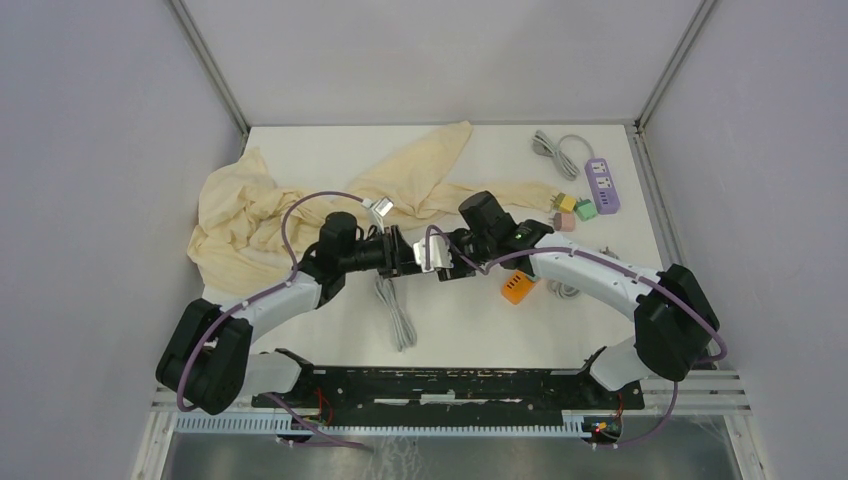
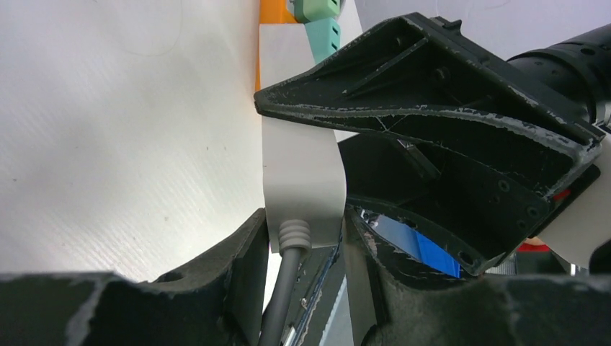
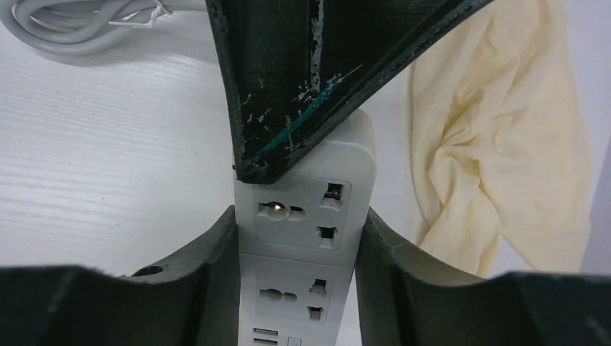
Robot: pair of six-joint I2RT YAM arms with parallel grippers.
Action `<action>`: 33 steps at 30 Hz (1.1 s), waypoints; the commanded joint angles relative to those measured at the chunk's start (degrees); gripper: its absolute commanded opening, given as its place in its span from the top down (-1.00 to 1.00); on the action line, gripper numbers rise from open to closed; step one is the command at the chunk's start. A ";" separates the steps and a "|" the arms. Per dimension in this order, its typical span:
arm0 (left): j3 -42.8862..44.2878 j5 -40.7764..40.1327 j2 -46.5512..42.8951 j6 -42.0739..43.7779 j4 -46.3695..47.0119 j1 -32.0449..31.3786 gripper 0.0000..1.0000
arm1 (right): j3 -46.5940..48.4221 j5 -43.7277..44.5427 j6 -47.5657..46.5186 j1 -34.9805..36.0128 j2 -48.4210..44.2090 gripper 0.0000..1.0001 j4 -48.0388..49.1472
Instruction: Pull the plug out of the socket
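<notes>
Progress unclear: left hand (image 2: 302,232) and right hand (image 3: 297,245) both clamping white power strip (image 3: 344,155), showing only empty sockets (image 3: 299,213), plug not showing on it.

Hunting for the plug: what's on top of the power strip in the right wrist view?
A black finger of the left pincer covers the far end of the power strip. Two empty sockets and USB ports show nearer. Anything under that finger is hidden.
</notes>
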 commanded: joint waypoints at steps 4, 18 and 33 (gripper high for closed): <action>2.47 -2.28 -4.31 -3.08 4.40 0.00 0.18 | 1.16 2.35 3.60 -0.09 -0.71 0.59 3.68; 11.66 -35.71 -20.80 21.76 -23.43 0.42 -0.94 | 3.65 -10.08 16.05 -12.10 -1.58 0.91 4.44; 6.87 -45.71 -33.69 33.92 -34.51 0.44 -0.98 | 10.96 -4.01 27.73 -23.25 4.23 1.00 10.21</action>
